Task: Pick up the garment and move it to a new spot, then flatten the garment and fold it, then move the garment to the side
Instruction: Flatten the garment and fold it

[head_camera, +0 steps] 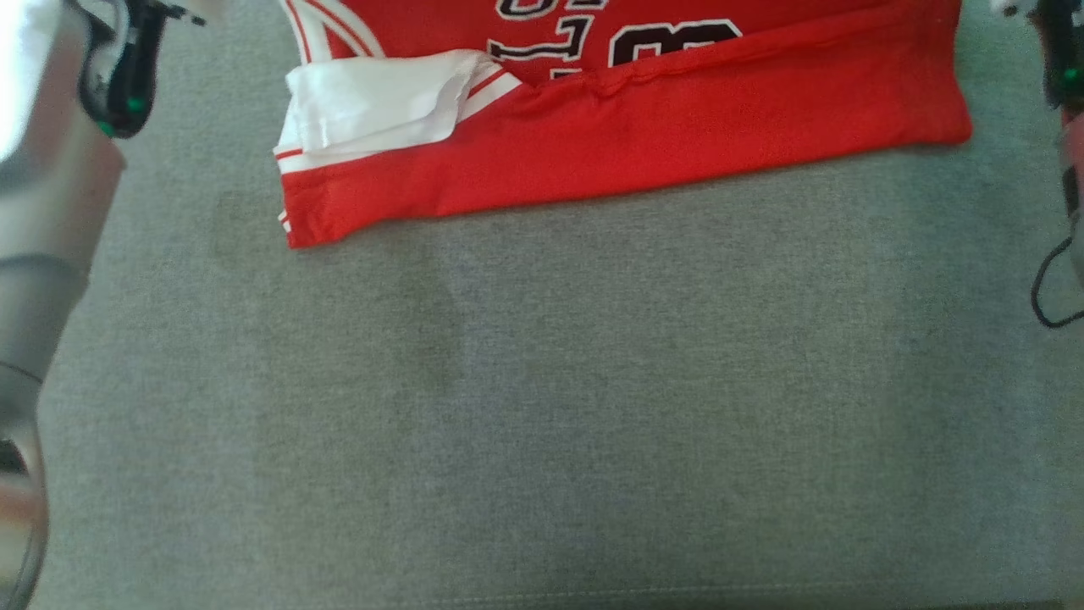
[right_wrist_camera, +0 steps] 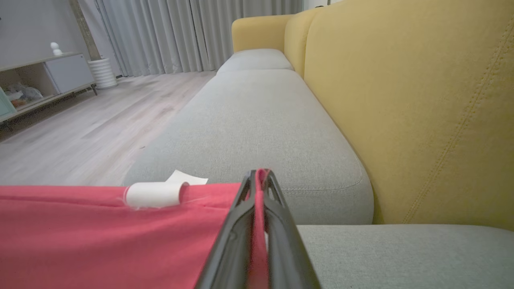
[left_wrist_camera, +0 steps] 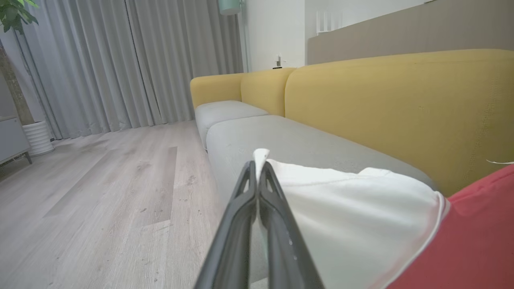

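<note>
The garment (head_camera: pixel 627 144) is a red jersey with white trim and black-and-white lettering. It lies across the far part of the grey sofa seat (head_camera: pixel 542 407), and a white flap (head_camera: pixel 381 106) is turned over at its left end. My left gripper (left_wrist_camera: pixel 257 162) is shut on the garment's white edge (left_wrist_camera: pixel 353 216), with red cloth (left_wrist_camera: pixel 474 241) off to the right of it. My right gripper (right_wrist_camera: pixel 259 173) is shut on a red edge of the garment (right_wrist_camera: pixel 100 237), where a small rolled white label (right_wrist_camera: pixel 154 194) sits on the cloth. In the head view both wrists stand at the top corners, beside the garment's ends.
The yellow backrest (right_wrist_camera: pixel 421 100) runs along the seat's far side. Beyond the seat's open edge is wooden floor (left_wrist_camera: pixel 100 192), then grey curtains (left_wrist_camera: pixel 120 60), a white ribbed pot (left_wrist_camera: pixel 38 136) and a low cabinet (right_wrist_camera: pixel 48 76). A black cable (head_camera: pixel 1050 288) hangs at the right.
</note>
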Robot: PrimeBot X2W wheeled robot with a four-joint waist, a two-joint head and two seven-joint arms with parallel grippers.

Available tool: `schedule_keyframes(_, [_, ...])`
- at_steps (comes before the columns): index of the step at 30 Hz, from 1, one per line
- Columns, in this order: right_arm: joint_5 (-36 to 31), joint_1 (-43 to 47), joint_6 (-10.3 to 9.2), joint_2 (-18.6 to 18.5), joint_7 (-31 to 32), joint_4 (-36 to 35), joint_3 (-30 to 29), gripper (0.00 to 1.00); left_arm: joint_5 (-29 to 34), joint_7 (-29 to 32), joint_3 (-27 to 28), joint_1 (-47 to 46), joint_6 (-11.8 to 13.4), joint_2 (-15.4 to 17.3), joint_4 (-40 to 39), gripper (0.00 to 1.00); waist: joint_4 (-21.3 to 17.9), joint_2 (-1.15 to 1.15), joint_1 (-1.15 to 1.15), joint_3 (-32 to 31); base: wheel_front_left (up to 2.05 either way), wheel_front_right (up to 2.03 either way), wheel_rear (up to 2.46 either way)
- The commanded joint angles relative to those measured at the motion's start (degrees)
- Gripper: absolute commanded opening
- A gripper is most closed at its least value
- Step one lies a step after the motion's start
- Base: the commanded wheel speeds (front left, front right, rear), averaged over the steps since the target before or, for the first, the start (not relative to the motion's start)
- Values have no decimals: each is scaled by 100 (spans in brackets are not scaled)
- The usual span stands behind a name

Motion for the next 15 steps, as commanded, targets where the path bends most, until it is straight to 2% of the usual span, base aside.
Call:
schedule_keyframes(1, [22,-77,-5,25,-43,-131,55,0,38,-41,171,-268,-15,239,-72,0,26,0,-1,1,0,0,0])
schedule_keyframes(8, [221,253,-5,-187,-66,56,517,0,178,-76,-24,24,-227,109,82,0,211,0,-1,-135,0,0,0])
schedule_keyframes(15, [610,702,-5,-620,70,41,1109,0,117,73,-508,693,-343,309,-188,0,375,0,-1,-386,0,0,0])
